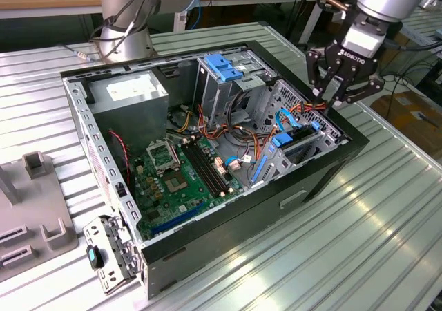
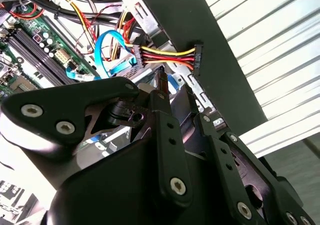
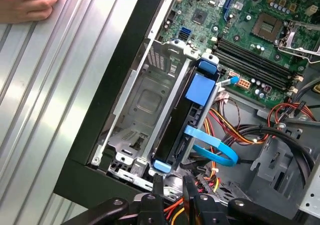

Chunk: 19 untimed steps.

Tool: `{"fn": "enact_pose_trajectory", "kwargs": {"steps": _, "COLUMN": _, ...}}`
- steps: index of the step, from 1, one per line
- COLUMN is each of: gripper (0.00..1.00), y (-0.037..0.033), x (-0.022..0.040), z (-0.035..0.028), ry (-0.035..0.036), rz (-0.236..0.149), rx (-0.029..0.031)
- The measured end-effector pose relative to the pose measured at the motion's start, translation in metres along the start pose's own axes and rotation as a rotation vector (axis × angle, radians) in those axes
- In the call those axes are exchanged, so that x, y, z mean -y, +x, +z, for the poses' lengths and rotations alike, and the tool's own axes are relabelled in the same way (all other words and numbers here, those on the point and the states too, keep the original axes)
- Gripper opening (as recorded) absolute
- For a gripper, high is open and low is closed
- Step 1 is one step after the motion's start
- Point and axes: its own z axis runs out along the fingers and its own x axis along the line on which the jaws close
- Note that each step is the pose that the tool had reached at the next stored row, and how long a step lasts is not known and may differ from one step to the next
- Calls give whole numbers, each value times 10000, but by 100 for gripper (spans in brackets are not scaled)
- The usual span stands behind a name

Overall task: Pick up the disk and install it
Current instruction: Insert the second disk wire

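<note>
- First wrist view showed the disk (image 3: 176, 130), dark metal edged with blue plastic, already seated upright in its grey metal bay (image 3: 140, 110) by the case's black rim.
- End effector (image 3: 172, 182) hovered just above it, empty, fingers nearly closed.
- Installation looked largely done.

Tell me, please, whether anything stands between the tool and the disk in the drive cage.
Partly, yes. A bundle of red, yellow and orange cables crosses at the case wall directly beneath the tool, by the near end of the disk. A blue ribbon cable loops beside the disk, not over it.
</note>
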Motion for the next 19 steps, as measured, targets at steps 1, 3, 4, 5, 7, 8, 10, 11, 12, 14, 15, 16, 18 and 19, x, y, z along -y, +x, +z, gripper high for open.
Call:
{"fn": "enact_pose_trajectory", "kwargs": {"steps": 1, "gripper": 30, "y": 6, "x": 13, "z": 0, "ry": -11, "rz": -2, "rx": 4}}
{"fn": "enact_pose_trajectory", "kwargs": {"steps": 3, "gripper": 30, "y": 26, "x": 58, "z": 0, "ry": -35, "rz": -2, "rx": 14}}
{"fn": "enact_pose_trajectory", "kwargs": {"steps": 4, "gripper": 30, "y": 35, "x": 76, "z": 0, "ry": -42, "rz": -2, "rx": 16}}
{"fn": "enact_pose_trajectory", "kwargs": {"steps": 5, "gripper": 30, "y": 46, "x": 100, "z": -1, "ry": -50, "rz": -2, "rx": 20}}
{"fn": "enact_pose_trajectory", "kwargs": {"steps": 7, "gripper": 30, "y": 60, "x": 133, "z": -1, "ry": -58, "rz": -3, "rx": 24}}
{"fn": "enact_pose_trajectory", "kwargs": {"steps": 8, "gripper": 30, "y": 79, "x": 175, "z": -1, "ry": -69, "rz": -3, "rx": 29}}
{"fn": "enact_pose_trajectory", "kwargs": {"steps": 10, "gripper": 30, "y": 80, "x": 175, "z": -1, "ry": -70, "rz": -2, "rx": 29}}
{"fn": "enact_pose_trajectory", "kwargs": {"steps": 11, "gripper": 30, "y": 80, "x": 176, "z": -1, "ry": -69, "rz": -3, "rx": 29}}
{"fn": "enact_pose_trajectory", "kwargs": {"steps": 12, "gripper": 30, "y": 80, "x": 176, "z": -1, "ry": -67, "rz": -90, "rx": 27}}
{"fn": "enact_pose_trajectory", "kwargs": {"steps": 14, "gripper": 30, "y": 83, "x": 182, "z": -1, "ry": -58, "rz": -501, "rx": 20}}
{"fn": "enact_pose_trajectory", "kwargs": {"steps": 15, "gripper": 30, "y": 84, "x": 185, "z": -1, "ry": -55, "rz": -658, "rx": 17}}
{"fn": "enact_pose_trajectory", "kwargs": {"steps": 16, "gripper": 30, "y": 85, "x": 188, "z": -1, "ry": -52, "rz": -761, "rx": 15}}
{"fn": "enact_pose_trajectory", "kwargs": {"steps": 18, "gripper": 30, "y": 90, "x": 197, "z": -1, "ry": -41, "rz": -1263, "rx": 5}}
{"fn": "enact_pose_trajectory", "kwargs": {"steps": 19, "gripper": 30, "y": 91, "x": 200, "z": -1, "ry": -36, "rz": -1498, "rx": 1}}
